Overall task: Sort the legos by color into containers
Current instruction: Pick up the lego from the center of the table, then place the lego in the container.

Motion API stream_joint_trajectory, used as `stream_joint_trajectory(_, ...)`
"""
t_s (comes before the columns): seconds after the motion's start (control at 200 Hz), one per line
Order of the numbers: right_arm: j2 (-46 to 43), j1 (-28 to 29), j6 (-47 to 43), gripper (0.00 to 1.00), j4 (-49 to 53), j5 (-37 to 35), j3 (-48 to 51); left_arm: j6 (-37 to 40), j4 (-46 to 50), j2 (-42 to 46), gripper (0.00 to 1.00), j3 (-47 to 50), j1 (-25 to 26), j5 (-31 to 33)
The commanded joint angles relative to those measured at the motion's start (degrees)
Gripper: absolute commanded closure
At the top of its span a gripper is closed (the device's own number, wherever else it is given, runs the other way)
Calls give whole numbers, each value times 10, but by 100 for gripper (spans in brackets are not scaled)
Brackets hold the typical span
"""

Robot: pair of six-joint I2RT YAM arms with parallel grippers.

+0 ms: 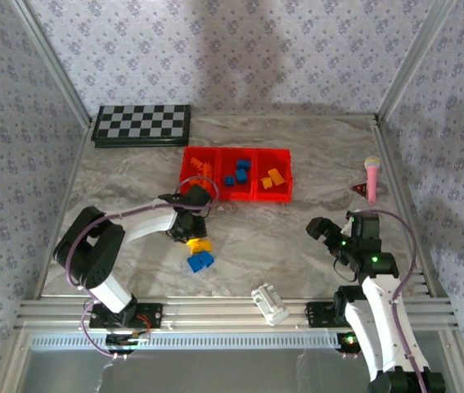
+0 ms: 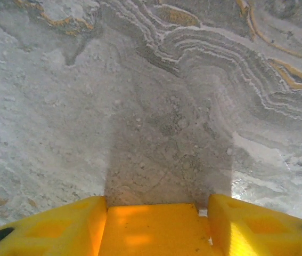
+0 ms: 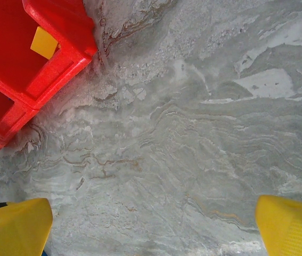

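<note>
Three joined red containers (image 1: 215, 195) sit mid-table, holding orange legos (image 1: 199, 168) on the left, blue legos (image 1: 241, 171) in the middle and yellow legos (image 1: 273, 178) on the right. My left gripper (image 1: 195, 239) hangs in front of the left bin, closing on a yellow-orange lego (image 2: 151, 229) between its yellow fingers (image 2: 55, 229). A blue lego (image 1: 200, 261) lies on the table just nearer than that gripper. My right gripper (image 1: 322, 230) stands open over bare table, its fingers (image 3: 15, 226) wide apart. The right bin's corner (image 3: 60, 58) and a yellow lego (image 3: 44, 42) appear in the right wrist view.
A black-and-white checkerboard (image 1: 141, 124) lies at the back left. A pink microphone toy (image 1: 372, 176) and a small red piece (image 1: 358, 190) sit at the right edge. A white ribbed cylinder (image 1: 269, 303) rests near the front rail between the arm bases.
</note>
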State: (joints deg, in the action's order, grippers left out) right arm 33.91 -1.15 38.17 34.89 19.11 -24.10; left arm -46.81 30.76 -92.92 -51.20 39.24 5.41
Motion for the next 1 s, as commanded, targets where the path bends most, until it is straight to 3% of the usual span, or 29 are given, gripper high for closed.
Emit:
stream_joint_trajectory(0.0, 1, -1, 1, 0, -2, 1, 2, 10, -7, -21, 54, -13, -1, -20)
stream_joint_trajectory(0.26, 4, -2, 2, 0, -2, 1, 0, 16, 2, -4, 68, -23, -1, -19)
stream_joint_trajectory(0.485, 13, -2, 1, 0, -25, 2, -1, 34, 31, 35, 69, -72, -1, -19)
stream_joint_trajectory(0.675, 25, -2, 3, 0, -34, 5, -3, 72, 61, 5, 70, -201, 5, -22)
stream_joint_trajectory(0.995, 11, -2, -8, 0, -10, 1, -6, 150, 78, -163, 73, -483, 34, -40)
